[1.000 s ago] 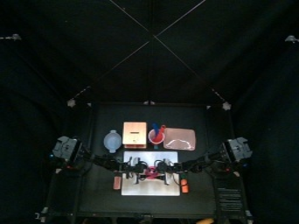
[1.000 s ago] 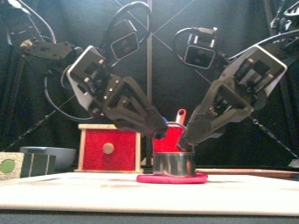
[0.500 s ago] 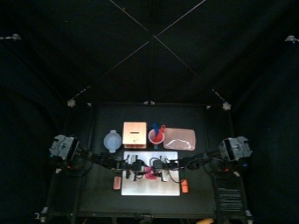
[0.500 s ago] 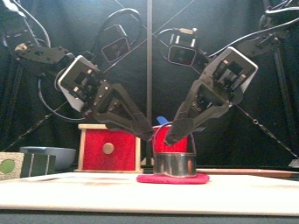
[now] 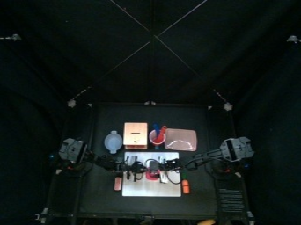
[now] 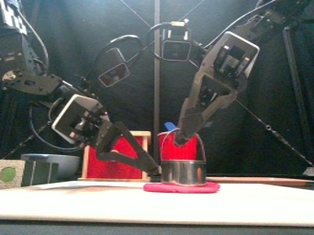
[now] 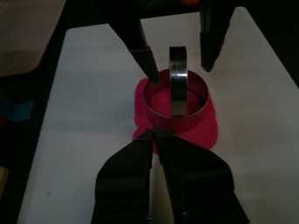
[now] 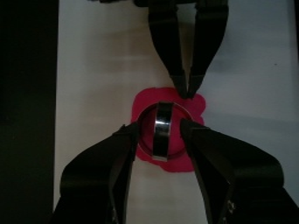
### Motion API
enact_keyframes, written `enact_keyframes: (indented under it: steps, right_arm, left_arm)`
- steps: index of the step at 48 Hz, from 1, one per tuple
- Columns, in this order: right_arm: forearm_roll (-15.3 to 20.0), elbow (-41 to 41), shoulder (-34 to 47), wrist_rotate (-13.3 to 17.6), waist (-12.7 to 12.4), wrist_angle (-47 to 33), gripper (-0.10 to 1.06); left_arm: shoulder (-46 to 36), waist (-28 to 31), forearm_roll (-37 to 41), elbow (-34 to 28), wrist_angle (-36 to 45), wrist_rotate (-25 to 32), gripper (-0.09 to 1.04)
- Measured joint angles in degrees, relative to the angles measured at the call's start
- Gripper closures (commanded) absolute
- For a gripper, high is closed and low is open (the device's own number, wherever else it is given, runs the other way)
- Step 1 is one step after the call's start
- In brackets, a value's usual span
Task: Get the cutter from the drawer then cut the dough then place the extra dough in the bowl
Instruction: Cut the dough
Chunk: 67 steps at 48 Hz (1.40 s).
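Note:
A flat pink-red dough [image 6: 182, 187] lies on the white cutting board [image 5: 141, 185] in the middle of the table. The round metal cutter [image 6: 186, 171] stands on the dough. My right gripper [image 8: 160, 128] comes steeply down from above and is open over the cutter [image 8: 162, 134], one jaw on each side. My left gripper [image 7: 158, 142] reaches in low from the left. Its jaws are pressed together just above the dough, beside the cutter. Behind the board stands the wooden box with the red drawer front [image 6: 117, 156].
The blue-grey bowl [image 5: 112, 141] stands at the back left beside the wooden box [image 5: 135, 134]. A red cup [image 5: 157, 134] and the pink tray [image 5: 180, 138] lie at the back right. Both arms crowd the board's centre.
My left arm has dropped low, bringing its gripper down to the dough's edge. My right arm has tilted more upright above the cutter, which stays in place.

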Motion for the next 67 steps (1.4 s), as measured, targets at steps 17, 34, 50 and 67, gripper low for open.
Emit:
enact_keyframes:
  steps: [17, 34, 50, 67]
  right_arm:
    - [0.8, -0.4, 0.0, 0.0, -0.1, 0.9, 0.17]
    - [2.2, -1.1, -0.1, 0.0, -0.8, 1.1, 0.22]
    - [2.8, -1.1, 0.2, 0.1, -0.9, 1.4, 0.39]
    - [2.6, -1.8, 0.2, 0.1, -1.0, 2.9, 0.54]
  left_arm:
    - [0.4, -0.3, -0.2, -0.6, 0.7, -0.4, 0.43]
    - [0.9, -0.4, -2.2, -1.4, 3.3, -0.4, 0.43]
    - [1.0, -0.4, -2.7, -1.5, 3.3, -0.4, 0.43]
    - [1.0, -0.4, -3.2, -1.5, 3.3, -0.4, 0.43]
